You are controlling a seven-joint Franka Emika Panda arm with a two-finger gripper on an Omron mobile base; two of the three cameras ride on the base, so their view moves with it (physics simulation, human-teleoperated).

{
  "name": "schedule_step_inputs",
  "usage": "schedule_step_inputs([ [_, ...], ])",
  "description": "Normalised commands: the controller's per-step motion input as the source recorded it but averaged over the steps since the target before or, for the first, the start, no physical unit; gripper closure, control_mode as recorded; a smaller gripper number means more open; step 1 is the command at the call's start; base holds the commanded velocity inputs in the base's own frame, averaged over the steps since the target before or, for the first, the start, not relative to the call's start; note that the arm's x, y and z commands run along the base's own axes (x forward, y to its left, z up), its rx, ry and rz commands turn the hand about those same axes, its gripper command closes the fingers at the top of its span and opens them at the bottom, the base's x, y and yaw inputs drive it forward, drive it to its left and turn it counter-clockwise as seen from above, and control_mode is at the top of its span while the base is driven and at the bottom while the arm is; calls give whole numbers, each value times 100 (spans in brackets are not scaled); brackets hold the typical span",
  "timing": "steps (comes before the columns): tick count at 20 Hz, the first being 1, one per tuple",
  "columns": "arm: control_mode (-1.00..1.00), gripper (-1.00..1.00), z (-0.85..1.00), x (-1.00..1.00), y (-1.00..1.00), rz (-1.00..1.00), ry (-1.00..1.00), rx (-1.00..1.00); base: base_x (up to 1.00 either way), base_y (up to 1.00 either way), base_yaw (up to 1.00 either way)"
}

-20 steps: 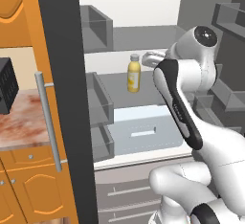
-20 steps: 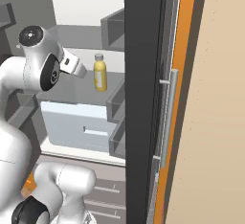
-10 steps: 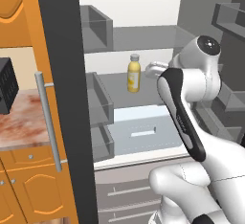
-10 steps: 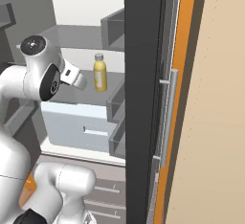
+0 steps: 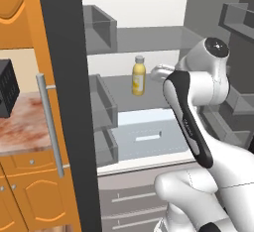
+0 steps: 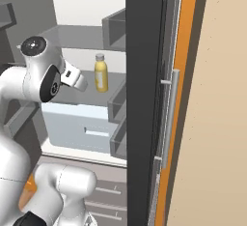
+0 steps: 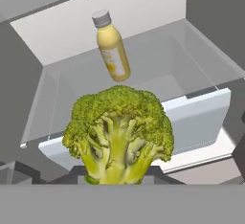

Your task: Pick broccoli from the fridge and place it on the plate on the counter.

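Pick stage, apparently complete. In the hand view the broccoli [image 7: 118, 134] rises directly from the bottom edge, where the gripper's fingertips sit, so the claw is judged clamped on its stalk, though the fingertips themselves are hidden behind the floret. The broccoli hangs in front of the fridge [image 5: 62, 102] interior, above the pale drawer [image 7: 201, 113], with the bottle [image 7: 111, 46] standing on the shelf [image 7: 158, 60] behind it and well apart. What remains, by this judgement: withdraw from the fridge, carry the load to the counter [image 5: 20, 122] and set it on the plate. The broccoli is a bumpy green crown over pale yellowish-green branching stems that merge into a single stalk; it appears stalk-down towards the hand and is smaller than the bottle.
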Motion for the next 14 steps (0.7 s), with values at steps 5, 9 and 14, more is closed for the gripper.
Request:
schedule_step_inputs([
  [5, 100, 100, 0, 0, 0, 0, 0, 0, -66, 0, 0],
  [9, 100, 100, 0, 0, 0, 0, 0, 0, -67, 0, 0],
  [14, 100, 100, 0, 0, 0, 0, 0, 0, -69, 0, 0],
])
